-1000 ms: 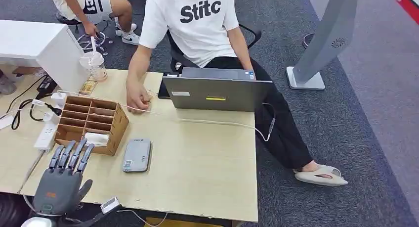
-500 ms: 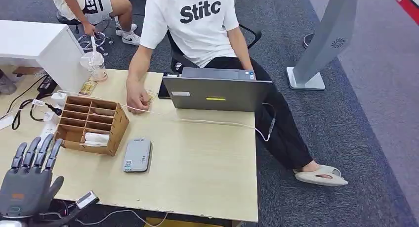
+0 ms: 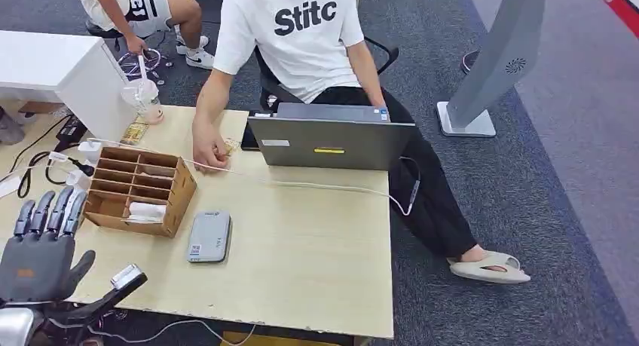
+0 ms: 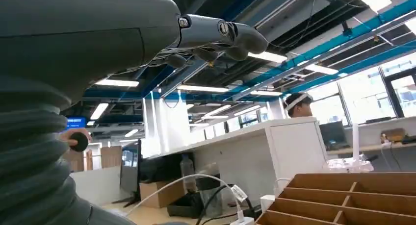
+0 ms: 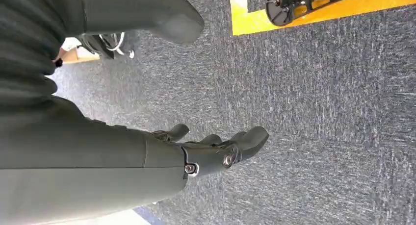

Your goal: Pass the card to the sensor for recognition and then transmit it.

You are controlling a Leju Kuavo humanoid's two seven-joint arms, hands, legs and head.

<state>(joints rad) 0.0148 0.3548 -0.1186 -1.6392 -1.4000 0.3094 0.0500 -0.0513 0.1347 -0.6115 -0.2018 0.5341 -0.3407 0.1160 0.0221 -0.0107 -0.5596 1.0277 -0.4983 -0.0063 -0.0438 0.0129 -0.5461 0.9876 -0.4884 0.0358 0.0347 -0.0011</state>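
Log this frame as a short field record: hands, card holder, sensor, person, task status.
left hand: left hand raised at the table's left edge, fingers spread, holding nothing
right hand: right hand hanging over grey carpet, holding nothing
card holder: wooden divider box, something white in its near slot
sensor: grey reader flat beside the box, nothing on it
person: seated behind the laptop, one hand on the table
task status: no card picked up yet

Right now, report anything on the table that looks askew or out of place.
Nothing is spilled or damaged. A white cable trails loosely across the table past the wooden organizer, and the grey card reader lies slightly angled to the table edge.
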